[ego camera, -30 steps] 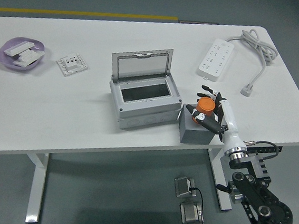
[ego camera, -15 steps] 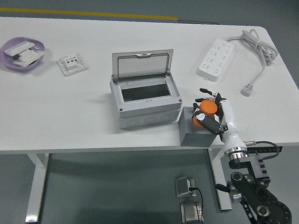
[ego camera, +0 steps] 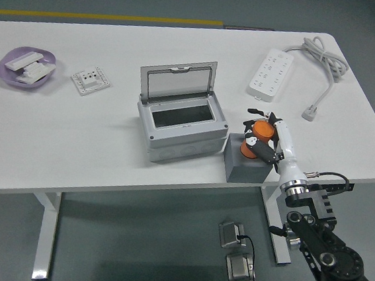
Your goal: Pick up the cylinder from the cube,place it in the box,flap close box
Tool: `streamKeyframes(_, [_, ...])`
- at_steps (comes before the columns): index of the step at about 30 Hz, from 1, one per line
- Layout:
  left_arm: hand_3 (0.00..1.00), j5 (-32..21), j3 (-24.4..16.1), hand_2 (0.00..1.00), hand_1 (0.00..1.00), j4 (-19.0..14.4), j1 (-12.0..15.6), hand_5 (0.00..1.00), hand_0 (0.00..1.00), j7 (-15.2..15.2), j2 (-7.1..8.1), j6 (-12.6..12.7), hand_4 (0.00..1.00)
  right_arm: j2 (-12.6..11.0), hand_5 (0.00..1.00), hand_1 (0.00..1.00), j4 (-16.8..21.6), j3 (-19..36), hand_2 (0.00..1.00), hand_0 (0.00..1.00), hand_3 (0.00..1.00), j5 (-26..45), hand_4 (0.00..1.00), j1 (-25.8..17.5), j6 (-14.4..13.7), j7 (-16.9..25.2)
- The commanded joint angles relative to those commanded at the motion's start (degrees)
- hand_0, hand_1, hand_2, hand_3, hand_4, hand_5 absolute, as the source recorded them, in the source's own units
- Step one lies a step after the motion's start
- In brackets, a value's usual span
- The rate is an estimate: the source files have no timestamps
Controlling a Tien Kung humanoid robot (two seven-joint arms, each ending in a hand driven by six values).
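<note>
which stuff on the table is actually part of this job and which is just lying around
Part of the job:
- orange cylinder, held in the right hand
- grey cube under it
- grey box, lid standing open

Just lying about:
- white power strip with its cable
- purple dish holding white parts
- white socket plate

Since a second ago, our right hand (ego camera: 265, 136) has closed its fingers (ego camera: 254, 144) round the cylinder (ego camera: 258, 137) and tilted it above the cube (ego camera: 243, 164).

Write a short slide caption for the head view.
Right hand grips orange cylinder above grey cube, beside open box.
</note>
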Motion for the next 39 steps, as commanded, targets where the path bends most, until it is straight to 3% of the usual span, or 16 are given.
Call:
streamKeyframes(5, [0.614,0.2,-0.1,0.524,0.556,0.0,0.1,0.168,0.649,0.0,0.20,0.0,0.595,-0.4,0.002,0.392,-0.2,-1.1,0.476,0.380,0.596,-0.8,0.002,2.8,-0.6,-0.4])
streamKeyframes(13, [0.614,0.5,-0.3,0.524,0.557,0.0,0.3,0.168,0.649,0.3,0.90,0.2,0.595,0.3,0.002,0.389,-0.7,-5.5,0.479,0.378,0.595,-5.6,0.002,10.7,-2.1,-2.6])
streamKeyframes(21, [0.615,1.6,-1.2,0.525,0.557,0.0,0.4,0.168,0.649,0.8,1.55,0.4,0.596,2.9,0.002,0.382,-3.1,-13.4,0.477,0.350,0.589,-16.4,0.002,19.3,-1.6,-9.2])
streamKeyframes(22, [0.615,1.8,-1.4,0.525,0.557,0.0,0.3,0.169,0.649,0.8,1.67,0.4,0.596,3.5,0.002,0.312,-4.1,-14.6,0.476,0.240,0.576,-18.3,0.002,20.8,-1.2,-10.3])
streamKeyframes(28, [0.615,2.5,-1.8,0.525,0.557,0.0,0.0,0.169,0.649,0.9,2.01,0.5,0.596,5.6,0.002,0.312,-10.1,-18.9,0.476,0.240,0.576,-27.1,0.002,27.0,0.8,-13.1])
streamKeyframes(29, [0.615,2.6,-1.8,0.524,0.557,0.0,-0.1,0.169,0.649,0.9,2.04,0.5,0.596,5.6,0.002,0.246,-11.1,-19.4,0.454,0.125,0.562,-28.4,0.002,28.0,1.1,-13.3])
streamKeyframes(33, [0.615,2.6,-1.8,0.524,0.557,0.0,-0.3,0.169,0.649,0.9,2.13,0.5,0.596,5.6,0.002,0.246,-16.0,-22.5,0.454,0.125,0.562,-32.6,0.002,32.2,2.0,-13.7])
streamKeyframes(39, [0.614,2.7,-1.8,0.524,0.557,0.0,-0.5,0.169,0.649,1.0,2.23,0.5,0.596,5.6,0.002,0.236,-21.0,-26.4,0.440,0.114,0.547,-32.7,0.002,35.2,2.4,-13.2])
